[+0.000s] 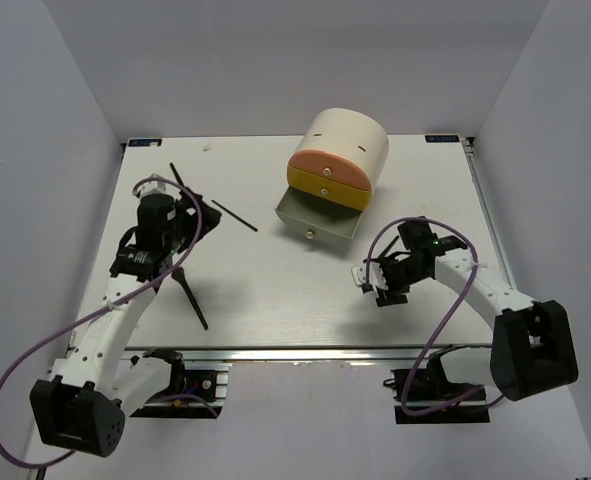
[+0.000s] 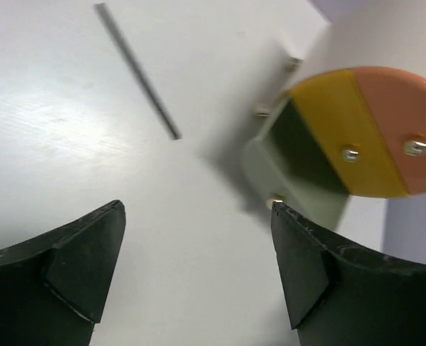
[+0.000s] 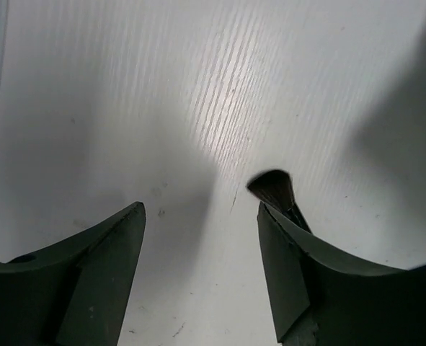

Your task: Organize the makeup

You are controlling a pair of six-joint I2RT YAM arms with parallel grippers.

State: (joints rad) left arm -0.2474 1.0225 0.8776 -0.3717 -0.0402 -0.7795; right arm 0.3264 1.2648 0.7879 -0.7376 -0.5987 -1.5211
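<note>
The brush head [image 3: 272,189] sits just off the inner edge of one finger [image 3: 321,288] of the right jaws, its dark bristles fanned out on the counter [image 3: 220,94]. The handle runs under that finger, and I cannot tell whether the two touch. The right jaws stand well apart with only bare counter between them, holding nothing.

On my other arm, a thin black brush [image 2: 137,71] lies flat ahead of the left jaws, slanted and well clear of both tips. The left jaws are spread wide and grip nothing. From the top camera I see a second brush [image 1: 183,182] just beside the left jaws. A dark stick [image 1: 192,300] behind them is probably another brush, though shadows muddle it there.

Beyond the thin brush, ahead of the left jaws, stands the cream drawer unit [image 1: 347,135]. Its pink front [image 1: 325,163] and yellow front [image 1: 327,188] are shut and its green drawer [image 1: 320,220] is pulled out. The right jaws hover near that drawer's corner.
</note>
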